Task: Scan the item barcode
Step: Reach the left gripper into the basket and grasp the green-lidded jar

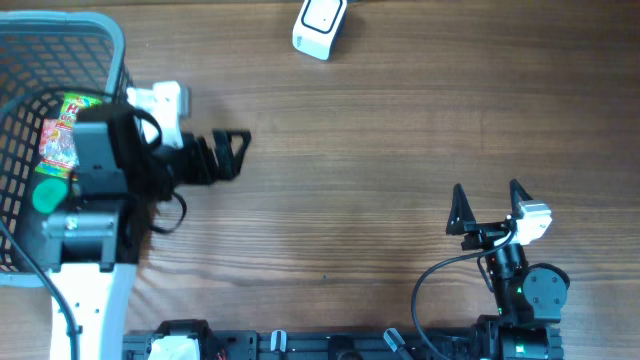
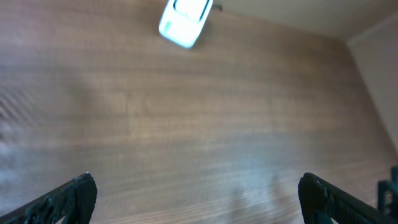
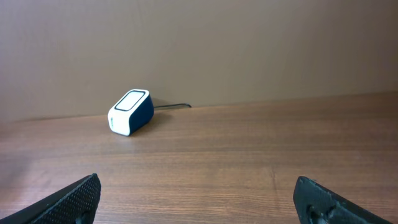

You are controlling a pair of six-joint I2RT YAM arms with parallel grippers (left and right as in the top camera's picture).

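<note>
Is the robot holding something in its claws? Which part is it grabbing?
Nothing is held. The left claw and the right claw are both open and empty; the white scanner lies apart from both.

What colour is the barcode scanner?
The barcode scanner is white and dark blue; clearest in the right wrist view.

Wooden table (image 1: pixel 380 130); grey mesh basket (image 1: pixel 40 60) at far-left edge.

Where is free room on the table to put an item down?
The table is bare between the scanner, the left hand and the right hand. The left edge is crowded: the basket sits there under the left arm.
</note>
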